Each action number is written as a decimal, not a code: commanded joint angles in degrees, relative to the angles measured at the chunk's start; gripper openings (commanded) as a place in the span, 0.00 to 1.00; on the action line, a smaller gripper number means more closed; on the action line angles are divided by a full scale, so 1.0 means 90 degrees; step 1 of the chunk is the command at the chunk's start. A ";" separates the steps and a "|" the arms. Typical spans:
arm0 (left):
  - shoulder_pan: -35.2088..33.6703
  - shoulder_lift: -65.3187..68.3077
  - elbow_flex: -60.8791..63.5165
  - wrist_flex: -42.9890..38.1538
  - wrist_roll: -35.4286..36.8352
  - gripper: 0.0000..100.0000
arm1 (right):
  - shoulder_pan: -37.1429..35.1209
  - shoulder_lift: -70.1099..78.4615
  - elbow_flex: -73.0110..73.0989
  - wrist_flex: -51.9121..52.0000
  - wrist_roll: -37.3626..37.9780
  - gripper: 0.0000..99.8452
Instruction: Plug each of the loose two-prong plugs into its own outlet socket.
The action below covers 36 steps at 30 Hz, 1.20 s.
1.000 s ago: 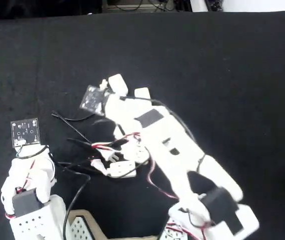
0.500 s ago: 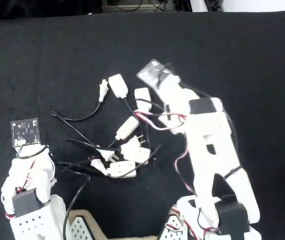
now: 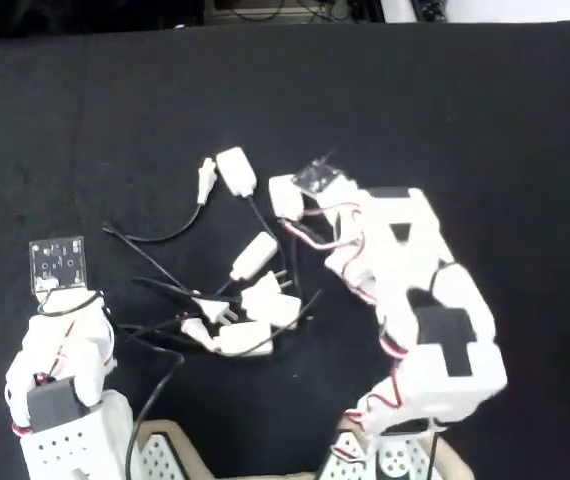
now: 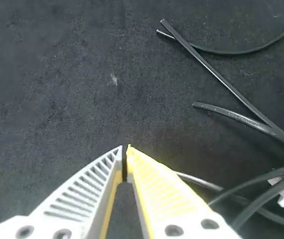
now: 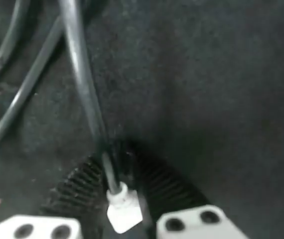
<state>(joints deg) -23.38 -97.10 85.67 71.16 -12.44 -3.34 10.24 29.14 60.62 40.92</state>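
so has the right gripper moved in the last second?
Yes. The right gripper swung rightward and is now shut at a corded plug.

Left arm (image 3: 65,350), right arm (image 3: 410,262): white shells, black servo blocks, red wires; left gripper (image 4: 124,149) ribbed grey and yellow.

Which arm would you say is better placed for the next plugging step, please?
Right. The right gripper has its jaws shut at a white connector by the loose plugs; the left gripper sits shut and empty over bare cloth.
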 commanded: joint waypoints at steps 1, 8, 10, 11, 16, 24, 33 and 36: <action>0.0083 -0.0010 -0.0073 -0.0127 -0.0049 0.03 | 0.0020 0.0239 -0.0962 0.0879 0.0049 0.22; 0.0083 -0.0010 -0.0073 -0.0127 -0.0049 0.03 | -0.0078 -0.0259 -0.2085 0.2999 0.0713 0.31; 0.0083 -0.0010 -0.0073 -0.0127 -0.0049 0.03 | -0.0088 -0.0571 -0.2144 0.3341 0.0752 0.28; 0.0083 -0.0010 -0.0073 -0.0127 -0.0049 0.03 | -0.0088 -0.0757 -0.2144 0.3468 0.0742 0.27; 0.0093 -0.0010 -0.0073 -0.0127 -0.0059 0.03 | -0.0068 -0.1978 -0.1714 0.3702 0.0723 0.25; 0.0093 -0.0010 -0.0073 -0.0127 -0.0059 0.03 | -0.0117 -0.4977 0.1060 0.2295 0.0557 0.27; 0.0093 -0.0010 0.0015 -0.0283 -0.0059 0.03 | -0.0830 -0.6266 0.3082 0.1455 0.1143 0.17; 0.0093 -0.0010 0.0015 -0.0293 -0.0059 0.03 | -0.0742 -0.5875 0.2750 0.1631 0.1407 0.22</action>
<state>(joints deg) -23.38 -97.10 86.46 70.02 -12.44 -9.49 -44.44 56.66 75.03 51.65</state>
